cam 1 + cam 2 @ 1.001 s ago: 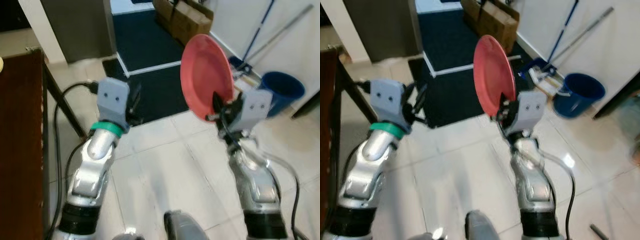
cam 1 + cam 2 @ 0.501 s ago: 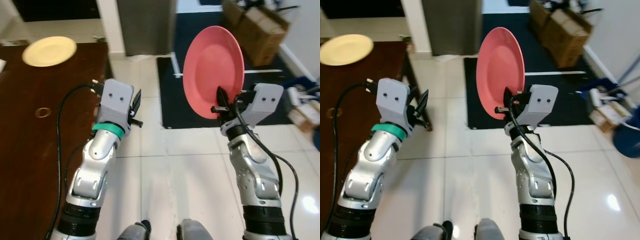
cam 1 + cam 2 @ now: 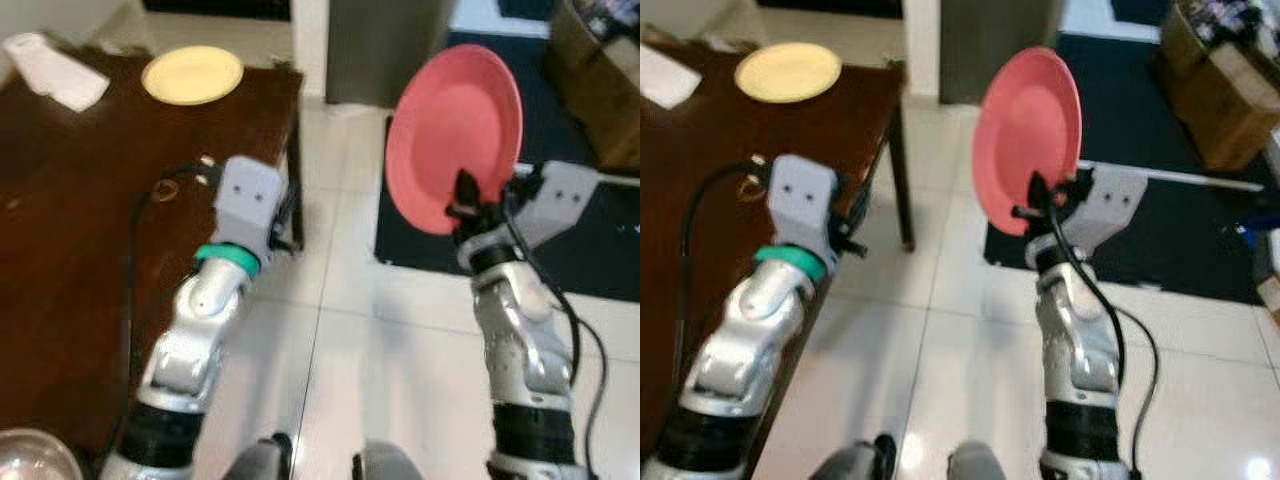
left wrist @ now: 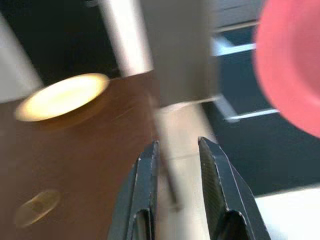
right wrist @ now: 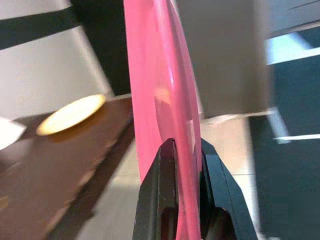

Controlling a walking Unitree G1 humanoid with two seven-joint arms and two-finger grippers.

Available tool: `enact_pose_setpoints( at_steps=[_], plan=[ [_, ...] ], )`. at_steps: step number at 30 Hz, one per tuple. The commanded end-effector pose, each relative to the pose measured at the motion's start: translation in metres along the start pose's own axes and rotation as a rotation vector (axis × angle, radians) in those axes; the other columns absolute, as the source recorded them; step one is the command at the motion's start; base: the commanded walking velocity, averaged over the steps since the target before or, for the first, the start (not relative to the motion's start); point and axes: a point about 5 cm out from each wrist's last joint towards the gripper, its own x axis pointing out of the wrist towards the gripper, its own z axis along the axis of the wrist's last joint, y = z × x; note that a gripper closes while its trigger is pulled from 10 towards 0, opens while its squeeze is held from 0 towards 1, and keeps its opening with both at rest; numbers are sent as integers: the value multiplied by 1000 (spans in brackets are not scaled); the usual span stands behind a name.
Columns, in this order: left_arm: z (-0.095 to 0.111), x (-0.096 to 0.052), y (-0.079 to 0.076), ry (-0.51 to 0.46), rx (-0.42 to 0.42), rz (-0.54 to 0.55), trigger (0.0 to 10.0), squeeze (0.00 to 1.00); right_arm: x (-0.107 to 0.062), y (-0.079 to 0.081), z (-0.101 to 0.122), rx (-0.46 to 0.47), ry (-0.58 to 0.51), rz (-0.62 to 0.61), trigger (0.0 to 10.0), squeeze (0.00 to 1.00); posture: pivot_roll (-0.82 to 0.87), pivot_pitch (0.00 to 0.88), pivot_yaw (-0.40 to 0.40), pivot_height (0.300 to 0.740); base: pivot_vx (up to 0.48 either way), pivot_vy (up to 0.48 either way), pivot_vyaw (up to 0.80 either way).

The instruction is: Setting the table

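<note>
The right end effector (image 3: 462, 200) is clamped on the lower rim of a pink plate (image 3: 455, 135) held upright over the tiled floor (image 3: 400, 330), right of the dark wooden desk (image 3: 80, 200) — a yellow plate (image 3: 192, 74) lies at its far side — while the left end effector (image 4: 176, 165) hovers empty, fingers slightly parted, at the desk's right edge.

Pink plate (image 3: 455, 135) upright on edge above floor, yellow plate (image 3: 192, 74) flat on brown table (image 3: 70, 210)
</note>
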Motion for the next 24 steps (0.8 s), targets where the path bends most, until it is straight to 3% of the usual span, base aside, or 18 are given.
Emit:
enact_pose_setpoints(
  at_steps=[1, 12, 19, 24],
  plan=[
    [-2, -1, -2, 16, 9, -2, 10000, 0, -1, -2, 2, 8, -3, -7, 10000, 0, -166, 0, 54, 740, 0, 0, 781],
    [-4, 8, -4, 49, 47, 20, 10000, 0, -1, -4, 1, 17, 10, -28, 10000, 0, -168, 0, 56, 740, 0, 0, 757],
    [-8, 14, -5, 80, 63, 24, 10000, 0, -2, -3, -1, 40, 26, -29, 10000, 0, -172, 0, 57, 740, 160, 0, 0],
    [-10, 17, -6, 101, 64, 25, 10000, 0, -4, -2, -1, 46, 30, -30, 10000, 0, -177, 0, 57, 740, 289, -340, 0]
  ],
)
